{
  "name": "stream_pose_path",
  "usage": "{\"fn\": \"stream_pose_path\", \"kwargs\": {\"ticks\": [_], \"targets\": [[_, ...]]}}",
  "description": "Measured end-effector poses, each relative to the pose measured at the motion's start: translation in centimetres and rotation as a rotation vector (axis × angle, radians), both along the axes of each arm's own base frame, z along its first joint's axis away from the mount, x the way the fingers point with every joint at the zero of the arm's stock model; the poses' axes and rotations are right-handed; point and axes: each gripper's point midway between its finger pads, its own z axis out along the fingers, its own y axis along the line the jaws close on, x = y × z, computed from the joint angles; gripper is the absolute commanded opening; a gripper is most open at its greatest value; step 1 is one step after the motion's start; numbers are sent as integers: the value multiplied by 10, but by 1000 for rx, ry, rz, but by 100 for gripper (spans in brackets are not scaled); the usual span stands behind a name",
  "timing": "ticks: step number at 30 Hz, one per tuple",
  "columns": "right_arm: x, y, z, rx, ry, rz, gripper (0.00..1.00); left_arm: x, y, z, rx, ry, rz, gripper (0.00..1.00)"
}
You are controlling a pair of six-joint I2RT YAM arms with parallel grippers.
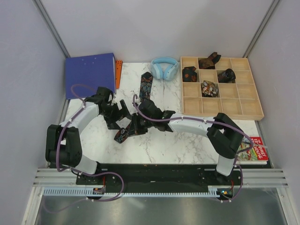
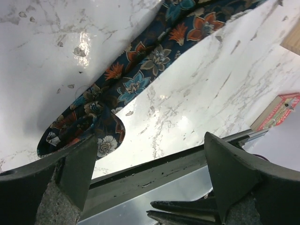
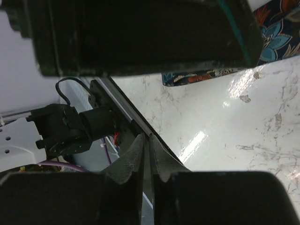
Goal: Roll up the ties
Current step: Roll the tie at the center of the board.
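Note:
A long dark floral tie (image 1: 146,86) lies flat on the marble table, running from near the headphones down to its end (image 1: 121,136) by the grippers. In the left wrist view the tie (image 2: 140,70) ends in a folded tip beside my left finger (image 2: 75,171). My left gripper (image 1: 120,114) (image 2: 150,138) is open wide and empty, above the tie's near end. My right gripper (image 1: 134,125) (image 3: 146,138) is shut on nothing, just beside the left one, low over the table. Several rolled ties (image 1: 209,88) sit in compartments of the wooden tray (image 1: 243,105).
Light-blue headphones (image 1: 164,68) lie at the back centre. A blue binder (image 1: 91,74) and an orange strip (image 1: 118,72) are at the back left. A red book (image 1: 257,151) lies at the front right. The black table rail (image 2: 154,173) runs along the near edge.

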Motion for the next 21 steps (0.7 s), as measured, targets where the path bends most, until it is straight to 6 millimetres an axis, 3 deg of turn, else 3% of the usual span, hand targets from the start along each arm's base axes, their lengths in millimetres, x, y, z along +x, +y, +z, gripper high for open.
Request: {"fn": "stream_pose_path", "kwargs": {"ticks": [5, 12, 16, 21], "targets": [[15, 3, 9, 21, -7, -23, 14, 2, 4, 24, -13, -88, 14, 99], [27, 6, 6, 16, 3, -42, 12, -3, 40, 61, 9, -259, 146, 96], [33, 16, -2, 6, 12, -42, 12, -25, 51, 61, 28, -308, 219, 95], [42, 28, -10, -2, 21, -36, 11, -58, 55, 35, 34, -280, 292, 90]]}}
